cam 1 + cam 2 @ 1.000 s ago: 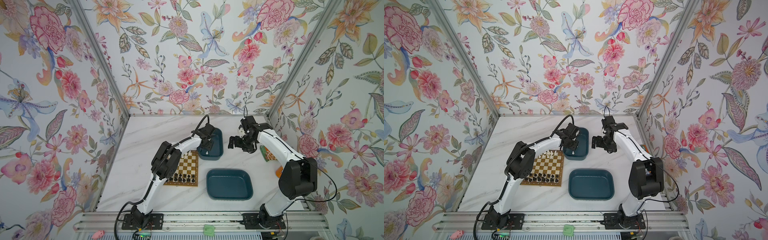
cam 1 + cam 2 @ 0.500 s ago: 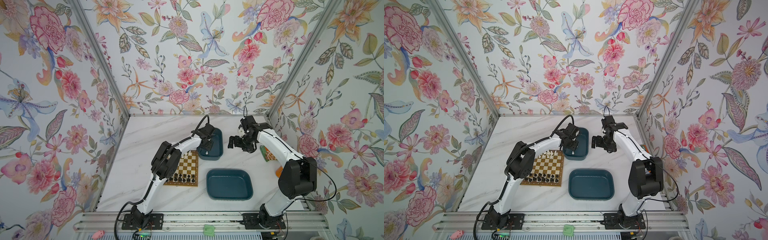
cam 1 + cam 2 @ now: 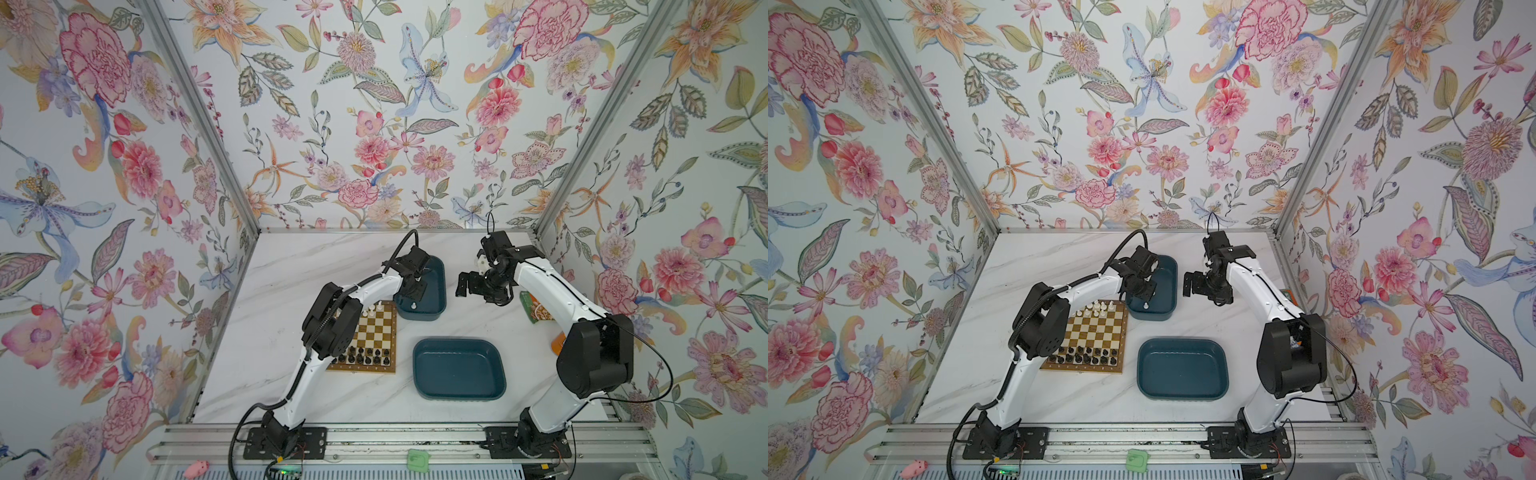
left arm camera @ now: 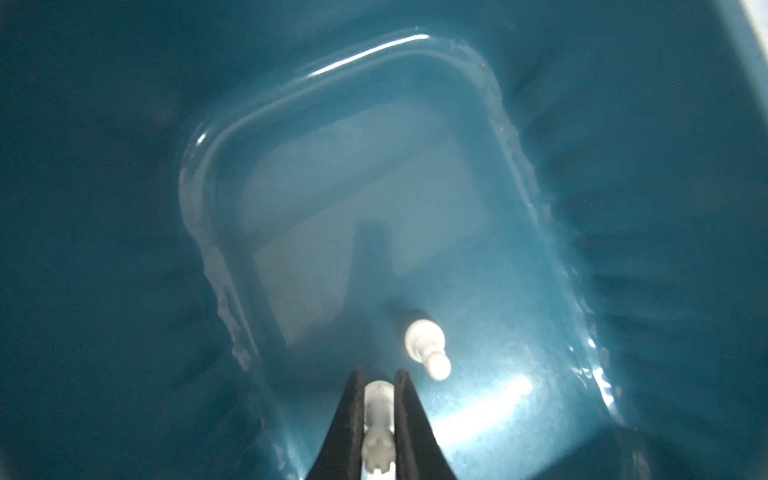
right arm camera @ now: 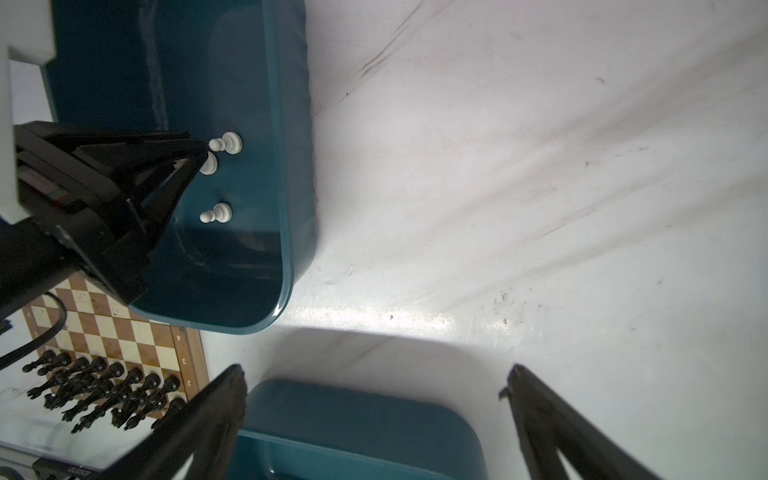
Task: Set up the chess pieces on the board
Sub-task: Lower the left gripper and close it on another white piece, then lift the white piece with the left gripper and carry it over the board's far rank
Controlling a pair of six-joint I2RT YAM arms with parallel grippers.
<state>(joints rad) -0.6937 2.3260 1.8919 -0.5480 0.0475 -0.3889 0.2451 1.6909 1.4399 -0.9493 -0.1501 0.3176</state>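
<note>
Broadly, the marble worktop (image 3: 291,270) carries the board (image 3: 376,328) left of its middle, a far tub (image 3: 441,286) at the board's far right corner, and a second tub (image 3: 459,370) toward the worktop's near edge. The right gripper (image 5: 377,366) hangs over bare marble between the tubs, jaws wide and holding nothing. The left gripper (image 4: 378,376) reaches into the far tub, jaws narrow, pinching a white piece (image 4: 377,415) that stands upright between the fingers. A slip looks like the main risk. Gripped on its thin stem, the piece could pivot or drop on lifting. Any sideways drift could also knock the loose pawn (image 4: 428,347) just beside the fingertips. Black pieces (image 3: 365,356) line the board's near edge.
</note>
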